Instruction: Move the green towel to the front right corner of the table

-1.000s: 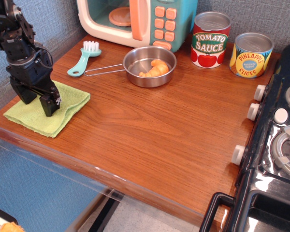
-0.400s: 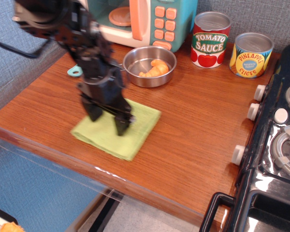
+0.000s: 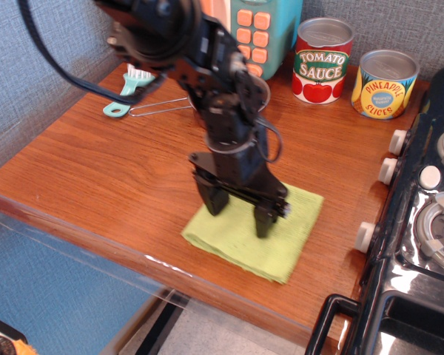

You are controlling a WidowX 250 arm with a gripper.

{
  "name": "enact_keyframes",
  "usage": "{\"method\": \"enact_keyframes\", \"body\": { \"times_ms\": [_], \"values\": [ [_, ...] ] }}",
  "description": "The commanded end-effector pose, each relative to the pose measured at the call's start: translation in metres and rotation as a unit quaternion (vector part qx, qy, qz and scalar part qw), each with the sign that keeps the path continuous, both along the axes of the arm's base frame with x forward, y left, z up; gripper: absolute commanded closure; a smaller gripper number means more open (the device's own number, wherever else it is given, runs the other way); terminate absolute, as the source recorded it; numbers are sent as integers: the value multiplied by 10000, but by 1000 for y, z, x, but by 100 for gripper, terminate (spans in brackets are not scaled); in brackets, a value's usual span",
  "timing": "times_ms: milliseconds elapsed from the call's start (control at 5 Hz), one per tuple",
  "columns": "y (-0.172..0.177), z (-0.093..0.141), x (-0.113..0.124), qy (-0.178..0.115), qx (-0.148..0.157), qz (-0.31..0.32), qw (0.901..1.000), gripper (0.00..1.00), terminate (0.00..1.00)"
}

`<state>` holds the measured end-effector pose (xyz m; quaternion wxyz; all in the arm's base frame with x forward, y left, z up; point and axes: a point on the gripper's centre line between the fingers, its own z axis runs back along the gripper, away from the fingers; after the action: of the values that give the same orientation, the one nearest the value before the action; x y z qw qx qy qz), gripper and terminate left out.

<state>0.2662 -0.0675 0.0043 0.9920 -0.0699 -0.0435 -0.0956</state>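
Observation:
The green towel [image 3: 300, 222] lies flat on the table [image 3: 96, 170] close to the front edge, right of the middle and a little short of the black toy stove. My gripper [image 3: 240, 213] points straight down onto the towel. Its two fingers stand apart with their tips pressed on the cloth, and the towel looks flat between them. The arm reaches in from the back left and hides part of the towel's back edge.
A steel pan [image 3: 262, 90] is mostly hidden behind the arm; its wire handle [image 3: 159, 109] shows. A teal brush [image 3: 129, 92] lies at the back left. A tomato sauce can [image 3: 323, 59], a pineapple can [image 3: 385, 83] and a toy microwave [image 3: 263, 29] stand at the back. The black stove [image 3: 422, 222] borders the right side.
The gripper and the towel under it have slid together from the front left corner across the table's front to right of the middle. The finger spacing looks unchanged.

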Motion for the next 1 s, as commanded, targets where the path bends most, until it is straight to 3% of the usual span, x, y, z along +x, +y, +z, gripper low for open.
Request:
{"method": "enact_keyframes", "body": {
  "times_ms": [0,200,400,600,800],
  "values": [
    [-24,2,-15,408,-21,399,9984,0,0],
    [-19,28,-6,288,-193,468,9983,0,0],
    [-22,74,-6,36,-112,347,9993,0,0],
    [-22,103,-16,-74,61,220,9997,0,0],
    [-15,118,-29,-123,330,78,9993,0,0]
  ]
}}
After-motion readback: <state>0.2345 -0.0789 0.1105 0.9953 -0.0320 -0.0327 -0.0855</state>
